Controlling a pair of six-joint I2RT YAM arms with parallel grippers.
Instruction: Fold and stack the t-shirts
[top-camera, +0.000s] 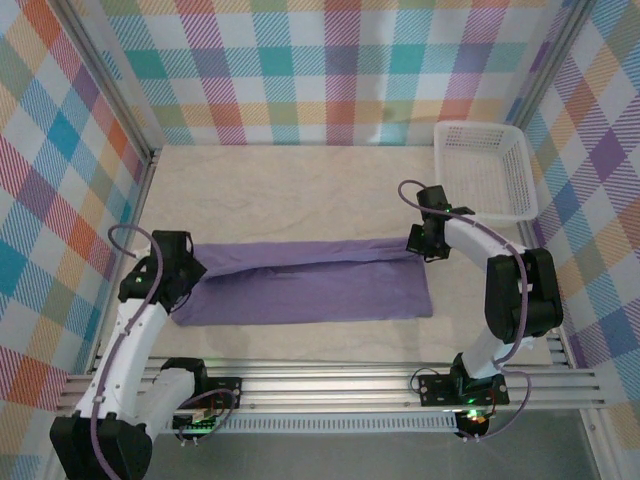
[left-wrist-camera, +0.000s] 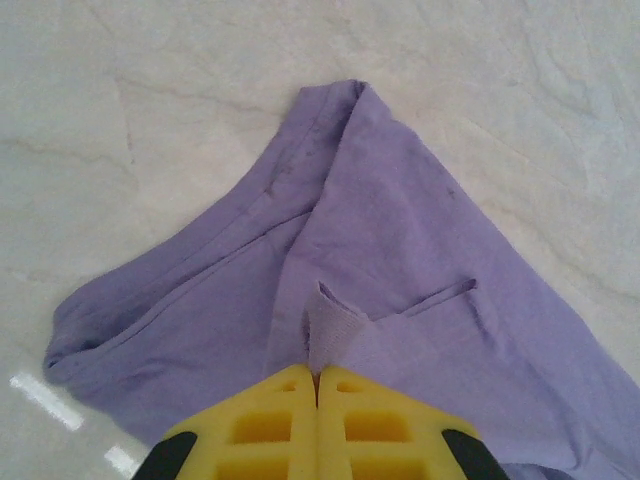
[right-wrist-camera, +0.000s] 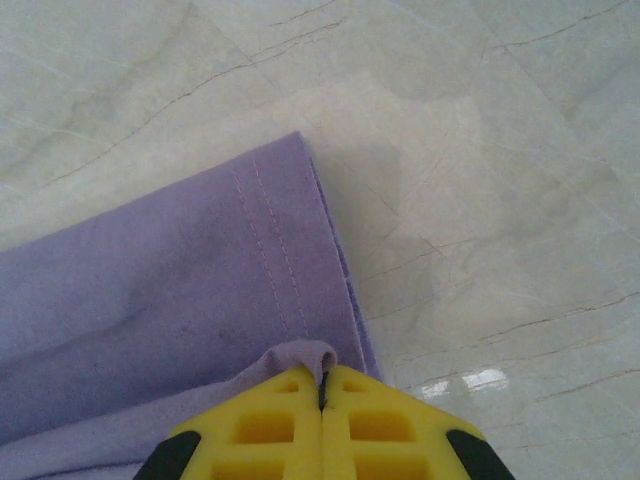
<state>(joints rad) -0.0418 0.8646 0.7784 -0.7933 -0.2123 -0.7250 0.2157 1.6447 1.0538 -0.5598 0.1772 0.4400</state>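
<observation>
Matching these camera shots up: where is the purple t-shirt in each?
Top external: t-shirt lies as a long band across the middle, left to right.
Left wrist: centre to bottom, a fold pinched by the left gripper.
Right wrist: hemmed end at lower left, pinched by the right gripper.
Shared landmark: the pale marbled table.

Plaid walls (top-camera: 330, 70), pale marbled tabletop (top-camera: 280, 190)

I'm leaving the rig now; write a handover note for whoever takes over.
Left gripper: shut on a pinch of the plain lavender-purple thin-fabric t-shirt at its left end.
Right gripper: shut on the shirt's stitched hem at the right end.
Shirt: lies as a long band on the table between the grippers; white plastic lattice basket stands far right, apart.
Done: apparently one lengthwise fold.
Left: fold shorter, then stack.
</observation>
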